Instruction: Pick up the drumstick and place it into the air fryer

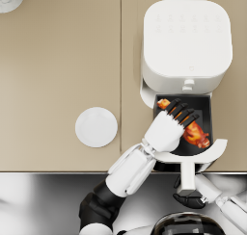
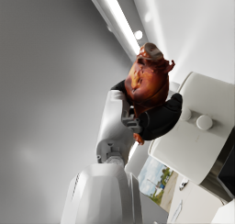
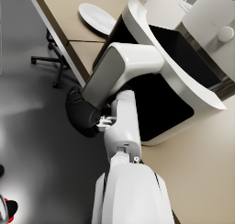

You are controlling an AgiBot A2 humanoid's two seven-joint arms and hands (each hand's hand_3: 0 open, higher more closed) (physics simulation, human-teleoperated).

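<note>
Glazed drumstick [image 1: 195, 134] over air fryer [image 1: 185, 41] drawer

No legible text, label or number

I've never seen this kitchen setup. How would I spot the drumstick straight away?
Find the big white air fryer on the tan table; its dark drawer is pulled open toward the robot. Over that drawer the left hand holds the drumstick. It is the only glossy, orange-brown roasted piece, unlike the plain white plate nearby.
</note>
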